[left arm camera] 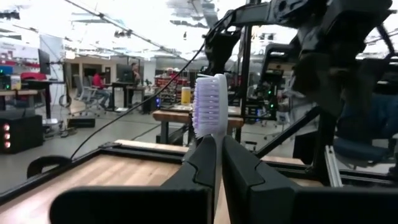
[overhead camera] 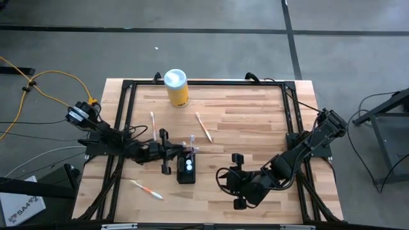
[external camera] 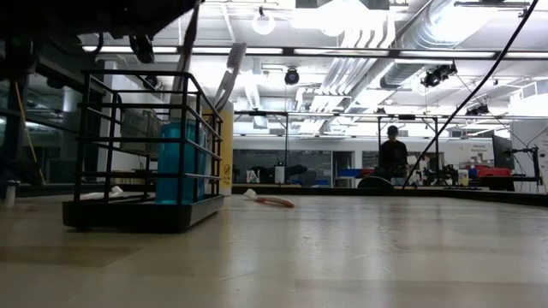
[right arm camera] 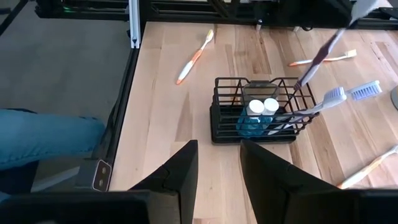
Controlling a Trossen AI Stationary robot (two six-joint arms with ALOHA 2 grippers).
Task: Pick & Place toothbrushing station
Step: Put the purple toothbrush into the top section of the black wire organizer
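Note:
The toothbrushing station is a black wire rack (overhead camera: pixel 186 170), standing mid-table near the front. It also shows in the right wrist view (right arm camera: pixel 258 118) and the low view (external camera: pixel 141 154). It holds two blue bottles with white caps (right arm camera: pixel 261 111). A white toothbrush (right arm camera: pixel 329 98) leans in it. My left gripper (overhead camera: pixel 180 152) reaches in from the left just beside the rack, shut on a lilac-bristled toothbrush (left arm camera: pixel 209 102). My right gripper (right arm camera: pixel 217 155) is open and empty to the right of the rack (overhead camera: pixel 229 182). My left gripper pinches the lilac toothbrush between its two fingers (left arm camera: pixel 202 163), on the neck just under the head (left arm camera: pixel 215 132). The bristled head stands out past the fingertips. The fingers come roughly level from the table's left. The handle (right arm camera: pixel 323 53) slants down, its lower end inside the rack.
A yellow canister with a white lid (overhead camera: pixel 176 87) stands at the far edge. Loose toothbrushes lie on the table: one far of the rack (overhead camera: pixel 204 126), one at its far left (overhead camera: pixel 153 121), one near left (overhead camera: pixel 147 190). A black frame (overhead camera: pixel 204 82) rims the table. A person (external camera: pixel 393 154) stands far off.

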